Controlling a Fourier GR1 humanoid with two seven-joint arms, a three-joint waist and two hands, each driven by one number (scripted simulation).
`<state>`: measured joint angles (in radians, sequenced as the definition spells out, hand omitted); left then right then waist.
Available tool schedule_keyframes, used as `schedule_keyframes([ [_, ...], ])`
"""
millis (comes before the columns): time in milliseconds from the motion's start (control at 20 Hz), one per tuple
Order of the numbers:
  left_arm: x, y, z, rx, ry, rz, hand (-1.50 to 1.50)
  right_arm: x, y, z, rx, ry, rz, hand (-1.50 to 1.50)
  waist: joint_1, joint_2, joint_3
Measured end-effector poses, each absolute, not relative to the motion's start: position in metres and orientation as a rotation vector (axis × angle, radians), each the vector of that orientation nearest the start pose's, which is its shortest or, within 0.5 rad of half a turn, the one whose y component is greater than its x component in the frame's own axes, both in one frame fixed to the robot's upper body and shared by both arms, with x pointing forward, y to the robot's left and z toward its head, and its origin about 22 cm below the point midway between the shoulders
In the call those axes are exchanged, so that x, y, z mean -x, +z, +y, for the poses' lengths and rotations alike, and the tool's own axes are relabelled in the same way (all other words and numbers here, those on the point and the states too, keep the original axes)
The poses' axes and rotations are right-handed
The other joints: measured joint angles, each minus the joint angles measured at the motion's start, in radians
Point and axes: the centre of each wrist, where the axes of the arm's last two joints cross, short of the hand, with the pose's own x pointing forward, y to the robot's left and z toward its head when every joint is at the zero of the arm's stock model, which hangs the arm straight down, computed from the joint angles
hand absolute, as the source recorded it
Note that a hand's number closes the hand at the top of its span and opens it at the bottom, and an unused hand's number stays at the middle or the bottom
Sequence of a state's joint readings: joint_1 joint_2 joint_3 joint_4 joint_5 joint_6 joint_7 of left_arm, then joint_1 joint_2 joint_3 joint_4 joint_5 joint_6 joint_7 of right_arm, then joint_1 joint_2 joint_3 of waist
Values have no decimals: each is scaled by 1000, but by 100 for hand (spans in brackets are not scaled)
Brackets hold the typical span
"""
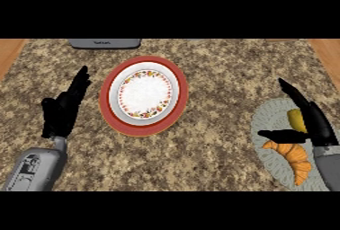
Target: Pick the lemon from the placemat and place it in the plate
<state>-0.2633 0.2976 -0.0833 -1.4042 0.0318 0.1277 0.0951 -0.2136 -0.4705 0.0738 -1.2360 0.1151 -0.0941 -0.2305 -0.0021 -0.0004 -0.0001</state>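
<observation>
The lemon (295, 120) is seen on the placemat (271, 117), beside a croissant (293, 158). The right hand (310, 125) is spread open around it. The left hand (64, 108) is held open near the plate (143, 94).

The left hand (63, 108) shows at the view's left on its grey forearm, resting open with straight fingers pointing up and away. The right hand (312, 121) is at the view's right, open too: its fingers stretch up and to the left, and its thumb juts out sideways to the hand's left.
</observation>
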Motion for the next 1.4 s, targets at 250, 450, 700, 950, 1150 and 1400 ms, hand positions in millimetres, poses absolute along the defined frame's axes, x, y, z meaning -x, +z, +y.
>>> schedule_keyframes([
  [250, -302, 38, 264, -230, -209, -1548, 0, -278, 53, -351, 620, 558, -1696, -150, -8, -2, 0],
  [450, -297, 35, 264, -239, -216, -1548, 0, -272, 87, -374, 713, 667, -1582, -150, -8, -3, -1],
  [700, -299, 37, 259, -223, -213, -1552, 0, -271, 130, -387, 757, 829, -1337, -150, -6, -3, -2],
  [950, -299, 35, 257, -221, -219, -1558, 0, -277, 156, -388, 757, 905, -1165, -150, 0, -1, -1],
  [1150, -305, 37, 252, -220, -219, -1562, 0, -286, 158, -383, 744, 927, -1082, -150, 4, 0, -1],
  [1400, -303, 36, 253, -208, -223, -1563, 0, -300, 141, -383, 722, 939, -1031, -150, 8, 1, 0],
])
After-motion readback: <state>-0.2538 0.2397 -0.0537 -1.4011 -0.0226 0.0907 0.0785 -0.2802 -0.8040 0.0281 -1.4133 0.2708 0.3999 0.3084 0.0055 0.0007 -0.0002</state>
